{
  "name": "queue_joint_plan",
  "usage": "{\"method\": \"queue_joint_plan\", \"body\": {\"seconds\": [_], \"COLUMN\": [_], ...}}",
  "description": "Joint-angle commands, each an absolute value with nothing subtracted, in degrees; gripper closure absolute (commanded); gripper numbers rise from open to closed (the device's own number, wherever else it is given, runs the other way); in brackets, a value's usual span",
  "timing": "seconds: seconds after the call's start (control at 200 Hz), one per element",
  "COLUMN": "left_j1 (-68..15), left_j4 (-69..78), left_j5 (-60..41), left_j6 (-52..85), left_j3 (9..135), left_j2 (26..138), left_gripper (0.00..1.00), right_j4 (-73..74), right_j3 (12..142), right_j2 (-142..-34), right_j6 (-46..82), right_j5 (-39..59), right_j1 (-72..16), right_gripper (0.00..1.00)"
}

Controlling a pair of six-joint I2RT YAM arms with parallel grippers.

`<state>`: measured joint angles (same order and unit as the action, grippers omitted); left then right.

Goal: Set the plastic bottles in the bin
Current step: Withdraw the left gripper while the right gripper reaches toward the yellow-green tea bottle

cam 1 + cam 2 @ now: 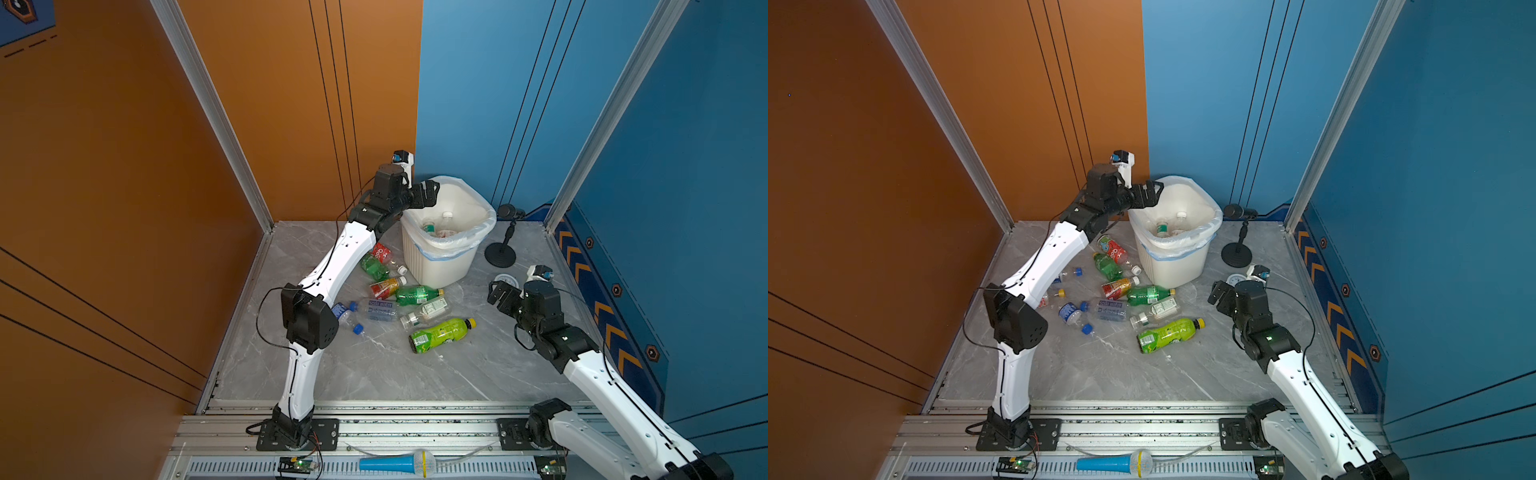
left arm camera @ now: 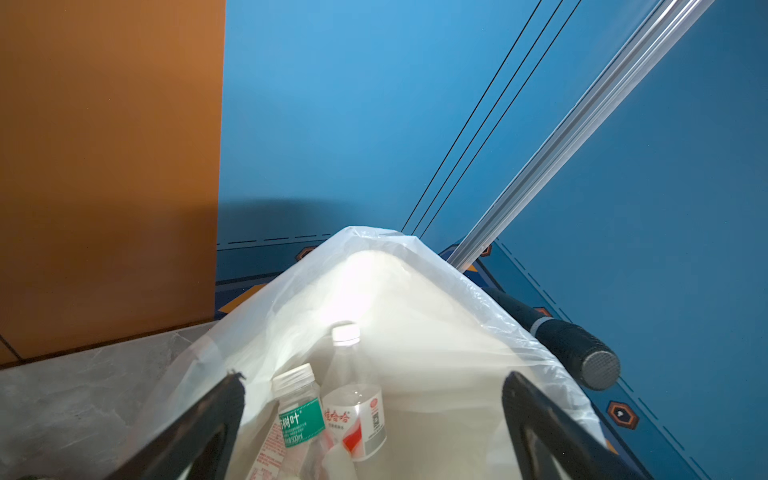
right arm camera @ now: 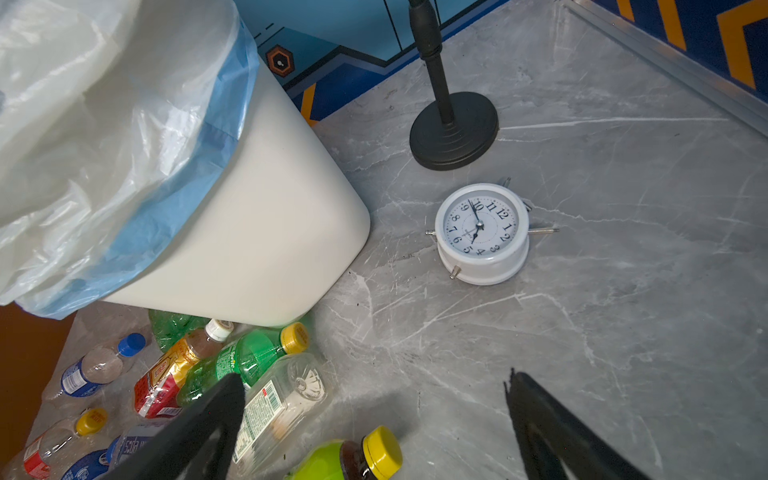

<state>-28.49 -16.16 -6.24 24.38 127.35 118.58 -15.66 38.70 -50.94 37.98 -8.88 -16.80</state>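
The white bin [image 1: 440, 266] [image 1: 1177, 266] with its translucent bag stands at the back middle. My left gripper [image 1: 430, 193] [image 2: 374, 377] hovers open over its left rim, holding nothing. Below it inside the bin lie clear plastic bottles, one green-labelled [image 2: 301, 415], one red-and-white-labelled [image 2: 353, 399]. Several more bottles lie on the floor in front of the bin: a lime-green one with a yellow cap [image 1: 440, 334], a clear one [image 1: 426, 312], a green one [image 1: 417, 294] and a red-labelled one [image 1: 386, 287]. My right gripper [image 1: 494, 291] [image 3: 373, 377] hangs open and empty to their right.
A black microphone stand [image 1: 500, 253] stands right of the bin, with a white alarm clock [image 3: 482, 232] lying near it. A blue cone [image 1: 395, 462] rests on the front rail. My left arm [image 1: 332, 266] arches over the left bottles. Walls close in at the back and sides.
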Motion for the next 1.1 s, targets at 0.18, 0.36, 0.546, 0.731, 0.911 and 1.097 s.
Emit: {"method": "queue_joint_plan", "body": {"seconds": [0.18, 0.36, 0.546, 0.731, 0.911, 1.097], "left_j1": [-28.2, -28.1, -27.5, -27.0, -26.2, -24.5], "left_j4": [-0.5, 1.4, -0.3, -3.0, -5.0, -5.3], "left_j5": [-3.2, 3.9, 6.2, 8.0, 8.9, 9.4], "left_j6": [27.2, 29.2, 34.0, 34.7, 35.0, 36.4], "left_j3": [97.7, 67.3, 51.8, 47.9, 46.2, 43.2], "left_j2": [93.0, 77.6, 69.5, 65.7, 63.8, 61.3], "left_gripper": [0.02, 0.02, 0.02, 0.02, 0.02, 0.02], "right_j4": [-20.0, -20.3, -19.3, -18.2, -17.3, -16.5], "right_j3": [36.2, 34.4, 34.0, 33.9, 33.5, 34.1], "right_j2": [-49.5, -50.6, -53.4, -54.5, -56.8, -61.8], "right_j6": [44.5, 49.7, 52.3, 56.9, 63.9, 71.0], "right_j5": [-7.4, -8.2, -9.8, -13.4, -17.6, -21.2], "right_j1": [-19.0, -23.5, -27.0, -31.7, -38.6, -45.9], "right_gripper": [0.00, 0.00, 0.00, 0.00, 0.00, 0.00]}}
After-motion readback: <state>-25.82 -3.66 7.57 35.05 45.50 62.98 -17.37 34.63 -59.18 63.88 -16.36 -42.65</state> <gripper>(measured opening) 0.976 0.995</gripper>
